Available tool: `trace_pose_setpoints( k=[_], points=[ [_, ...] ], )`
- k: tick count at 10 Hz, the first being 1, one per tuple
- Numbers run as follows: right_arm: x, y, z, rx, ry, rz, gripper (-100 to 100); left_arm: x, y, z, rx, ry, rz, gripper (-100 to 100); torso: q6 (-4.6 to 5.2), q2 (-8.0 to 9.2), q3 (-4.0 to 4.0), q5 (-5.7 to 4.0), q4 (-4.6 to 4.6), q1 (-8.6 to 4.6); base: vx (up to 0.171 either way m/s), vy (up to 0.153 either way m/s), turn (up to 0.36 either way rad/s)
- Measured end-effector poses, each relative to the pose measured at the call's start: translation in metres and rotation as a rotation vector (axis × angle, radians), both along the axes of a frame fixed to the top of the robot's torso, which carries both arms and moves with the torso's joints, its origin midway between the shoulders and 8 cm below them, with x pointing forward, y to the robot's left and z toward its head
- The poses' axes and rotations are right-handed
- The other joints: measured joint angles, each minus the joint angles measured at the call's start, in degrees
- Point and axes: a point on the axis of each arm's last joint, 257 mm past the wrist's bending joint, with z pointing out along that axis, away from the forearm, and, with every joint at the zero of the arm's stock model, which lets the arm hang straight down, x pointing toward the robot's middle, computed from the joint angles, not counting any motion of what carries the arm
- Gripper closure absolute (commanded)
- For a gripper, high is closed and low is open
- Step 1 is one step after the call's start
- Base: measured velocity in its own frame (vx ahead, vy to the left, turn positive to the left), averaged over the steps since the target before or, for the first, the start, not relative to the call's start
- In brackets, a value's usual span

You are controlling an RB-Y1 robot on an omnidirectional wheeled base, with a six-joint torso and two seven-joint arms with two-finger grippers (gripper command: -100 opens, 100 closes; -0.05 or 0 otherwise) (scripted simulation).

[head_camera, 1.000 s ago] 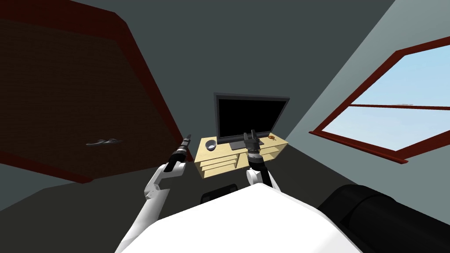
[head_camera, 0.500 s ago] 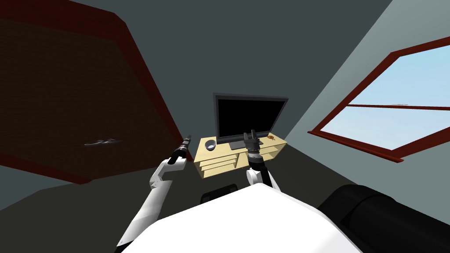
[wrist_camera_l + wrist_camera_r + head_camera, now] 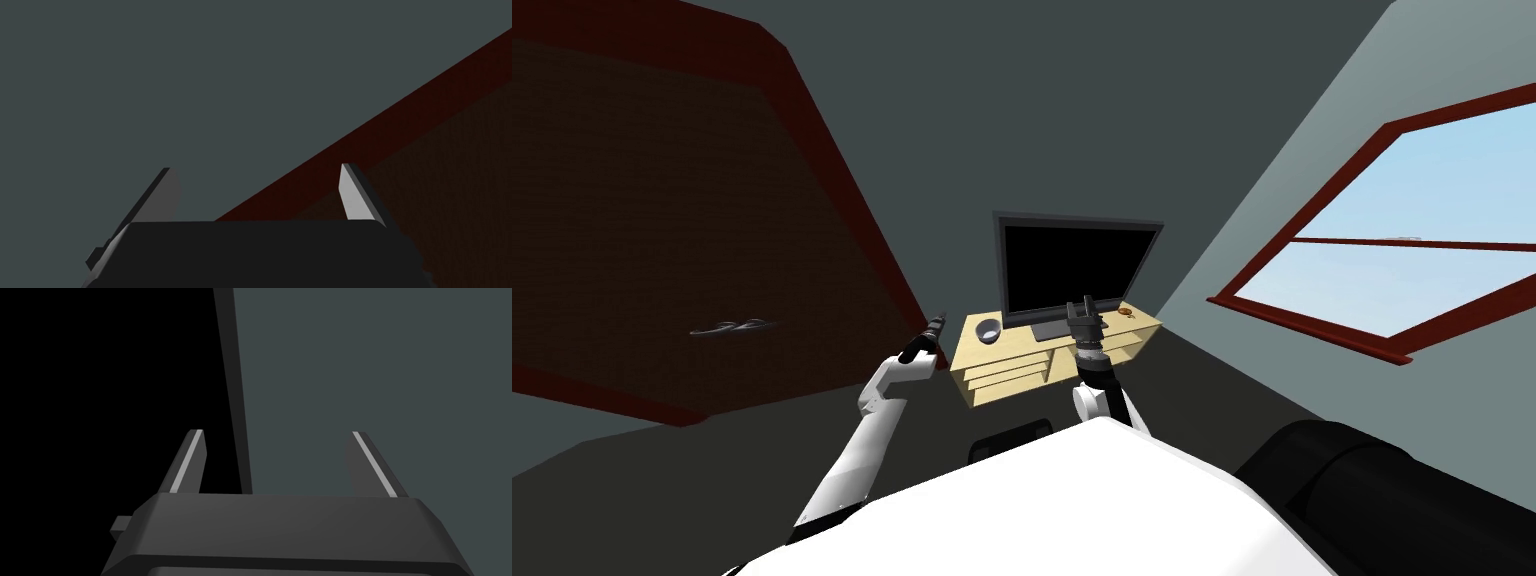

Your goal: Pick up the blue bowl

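Note:
A small grey-blue bowl (image 3: 988,329) sits on the left end of a light wooden TV stand (image 3: 1017,362) in the head view. My left gripper (image 3: 939,320) hangs in the air just left of the stand's left edge, a short way from the bowl. In the left wrist view that gripper (image 3: 260,177) stands open with nothing between its fingers. My right gripper (image 3: 1081,305) is raised in front of the television's base. In the right wrist view it (image 3: 277,438) is open and empty, facing the television's edge (image 3: 227,388).
A black television (image 3: 1074,268) stands on the stand behind the bowl. A small orange thing (image 3: 1125,312) lies at the stand's right end. A dark red-framed door (image 3: 662,230) with a handle (image 3: 734,326) is at left, a window (image 3: 1392,250) at right, a black part of my own arm at lower right.
My left arm has stretched forward, carrying its gripper a little up and toward the stand's left edge. The whole view has shifted slightly left. The right arm has held still.

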Motion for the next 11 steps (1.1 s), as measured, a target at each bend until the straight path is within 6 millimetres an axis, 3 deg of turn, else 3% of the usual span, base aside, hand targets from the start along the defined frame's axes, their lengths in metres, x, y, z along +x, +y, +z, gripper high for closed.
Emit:
trace_pose_setpoints(
  k=[11],
  points=[
    [0.0, 0.0, 0.0, 0.0, 0.0, 0.0, 0, 0.005, 0.038, -0.073, -0.103, 0.311, 0.135, -100, 0.0, -0.05, -0.03, -0.01, -0.01, -0.06, 0.015, -0.029, -0.051]
  ],
)
